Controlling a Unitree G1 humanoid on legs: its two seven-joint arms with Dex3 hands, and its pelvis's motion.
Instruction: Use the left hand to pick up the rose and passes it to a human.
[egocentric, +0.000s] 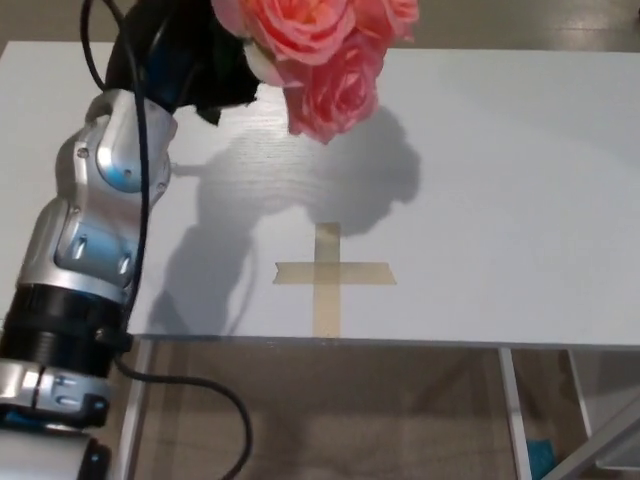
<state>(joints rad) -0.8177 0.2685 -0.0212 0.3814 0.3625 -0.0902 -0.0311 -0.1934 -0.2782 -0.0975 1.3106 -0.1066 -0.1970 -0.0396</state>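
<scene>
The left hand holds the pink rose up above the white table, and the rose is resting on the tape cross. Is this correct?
Not quite. In the head view the left hand does hold the pink rose above the white table, but the rose is not resting on the tape cross; it is lifted clear, with only its shadow on the table.

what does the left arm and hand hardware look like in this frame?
The left arm has rounded silver segments with faint blue reflections, ending below in a black ribbed collar. A black cable runs loose along it. The left hand is matte black. No right arm shows.
</scene>
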